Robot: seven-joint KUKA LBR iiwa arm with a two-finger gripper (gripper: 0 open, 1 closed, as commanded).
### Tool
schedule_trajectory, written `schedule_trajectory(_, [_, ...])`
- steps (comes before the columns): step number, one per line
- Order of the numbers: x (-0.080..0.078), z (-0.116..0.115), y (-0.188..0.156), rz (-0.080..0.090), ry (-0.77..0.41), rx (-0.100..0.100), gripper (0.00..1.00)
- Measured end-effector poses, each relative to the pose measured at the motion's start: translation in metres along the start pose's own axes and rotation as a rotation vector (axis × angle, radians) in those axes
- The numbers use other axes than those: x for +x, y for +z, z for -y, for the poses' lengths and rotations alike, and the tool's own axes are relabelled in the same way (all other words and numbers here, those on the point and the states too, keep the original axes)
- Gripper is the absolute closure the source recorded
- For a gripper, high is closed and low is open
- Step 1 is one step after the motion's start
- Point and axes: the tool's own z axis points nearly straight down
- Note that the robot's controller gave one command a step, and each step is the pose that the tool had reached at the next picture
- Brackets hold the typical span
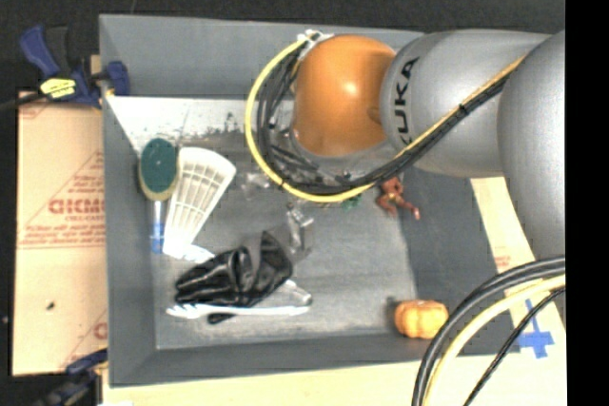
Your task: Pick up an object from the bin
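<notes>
A grey metal bin (190,52) with sloping walls and a dull, finely speckled floor holds a few small loose things. The silver arm (457,100) comes in from the right. Its wrist carries a smooth, glossy orange dome (338,95) ringed by looping yellow and black cables (257,124).

The end effector is hidden under the dome and cables. A loose clear plastic thing lies just beside the upper right end of a black crumpled object (233,276). This object is soft-looking, shiny in its folds and shaped like a bunched glove, and it lies in the lower left part of the bin. Whether the end effector is wide or narrow cannot be told.

A slim white stick (243,309) lies flat along the black object's lower edge. In the upper left, a brush (157,166) with an oval dark-green head and a pale blue handle lies touching a white ribbed piece (198,195), fan-shaped and made of slatted plastic.

Near the right wall, just under the arm, stands a small reddish-brown figurine (396,199). A small, rounded orange pumpkin (420,318) with ridged sides sits in the lower right corner, well apart from the rest.
</notes>
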Motion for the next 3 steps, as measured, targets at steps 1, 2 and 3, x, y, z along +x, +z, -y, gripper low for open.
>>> schedule_trajectory(1, [0.052, -0.013, 0.039, -0.01, -0.115, -0.008, 0.0])
schedule_trajectory(2, [0.043, -0.03, 0.068, 0.003, -0.502, 0.0, 0.0])
schedule_trajectory(3, [0.026, -0.084, 0.067, -0.002, -0.225, -0.006, 1.0])
